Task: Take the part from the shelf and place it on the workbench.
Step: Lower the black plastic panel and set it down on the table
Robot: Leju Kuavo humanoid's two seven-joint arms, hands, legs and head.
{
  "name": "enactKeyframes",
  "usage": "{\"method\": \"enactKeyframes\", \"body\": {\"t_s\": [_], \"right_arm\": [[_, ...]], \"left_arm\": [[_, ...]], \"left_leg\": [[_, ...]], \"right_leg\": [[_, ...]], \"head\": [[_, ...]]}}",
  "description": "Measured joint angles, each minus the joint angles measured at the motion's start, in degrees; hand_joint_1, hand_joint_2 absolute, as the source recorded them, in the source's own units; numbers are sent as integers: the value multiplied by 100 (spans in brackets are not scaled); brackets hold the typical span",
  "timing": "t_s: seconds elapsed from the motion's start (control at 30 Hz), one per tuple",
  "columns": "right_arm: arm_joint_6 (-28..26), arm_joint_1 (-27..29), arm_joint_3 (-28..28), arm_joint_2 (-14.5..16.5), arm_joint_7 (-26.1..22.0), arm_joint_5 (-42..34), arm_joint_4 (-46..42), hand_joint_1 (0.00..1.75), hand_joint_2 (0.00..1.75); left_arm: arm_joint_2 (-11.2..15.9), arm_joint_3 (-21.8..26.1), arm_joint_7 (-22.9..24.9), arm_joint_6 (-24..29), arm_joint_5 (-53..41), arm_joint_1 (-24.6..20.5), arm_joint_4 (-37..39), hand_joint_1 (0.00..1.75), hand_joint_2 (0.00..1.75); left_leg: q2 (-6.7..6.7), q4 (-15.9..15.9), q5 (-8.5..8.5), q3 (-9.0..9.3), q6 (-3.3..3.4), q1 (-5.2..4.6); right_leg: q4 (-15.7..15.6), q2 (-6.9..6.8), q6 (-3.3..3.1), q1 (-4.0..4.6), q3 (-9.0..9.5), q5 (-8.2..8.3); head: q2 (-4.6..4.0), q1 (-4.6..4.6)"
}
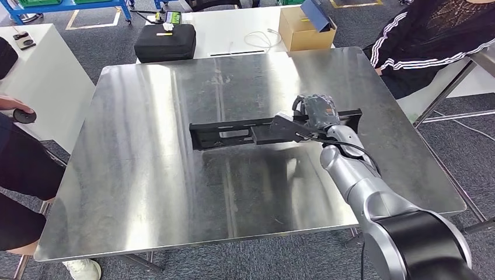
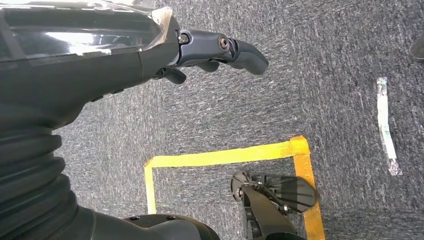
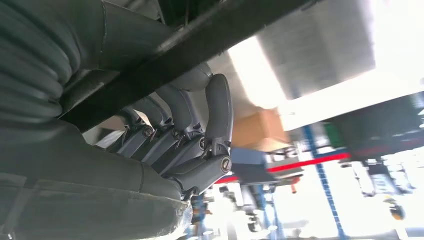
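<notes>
Part: the long black part [image 1: 233,132] hangs over the middle of the steel tabletop [image 1: 146,175]; whether it touches the surface I cannot tell.
Axis: long side runs across the tabletop, left to right.
Right hand: the right hand [image 1: 315,112] grips the part near its right end, fingers [image 3: 220,107] curled round the bar.
Left hand: the left hand [image 2: 220,50] hangs over the carpet, holding nothing, fingers open.
Look: flat, slotted, matt black, rigid.
Next, likely: carry it further across the table.
</notes>
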Motion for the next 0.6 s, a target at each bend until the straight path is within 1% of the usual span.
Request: {"method": "enactKeyframes", "body": {"t_s": [0.13, 0.4, 0.6], "right_arm": [[3, -1, 36, 154, -147, 8, 0, 175, 175], [7, 0, 125, 293, -176, 45, 0, 175, 175], [4, 0, 137, 332, -197, 50, 0, 175, 175]], "left_arm": [[1, 0, -11, -30, -4, 0, 0, 0, 175], [15, 0, -17, -178, 5, -6, 0, 0, 175], [34, 1, 19, -86, -3, -5, 0, 0, 175]], "left_leg": [[-4, 0, 0, -1, 0, 0], [-13, 25, -4, -13, 5, -5], [-14, 87, -30, -50, 49, -9]], "right_leg": [[0, -2, 0, 0, 1, 0], [-5, -3, 3, -16, 0, 2], [-6, -3, 31, -22, -3, 18]], "head": [[0, 1], [0, 0], [0, 1]]}}
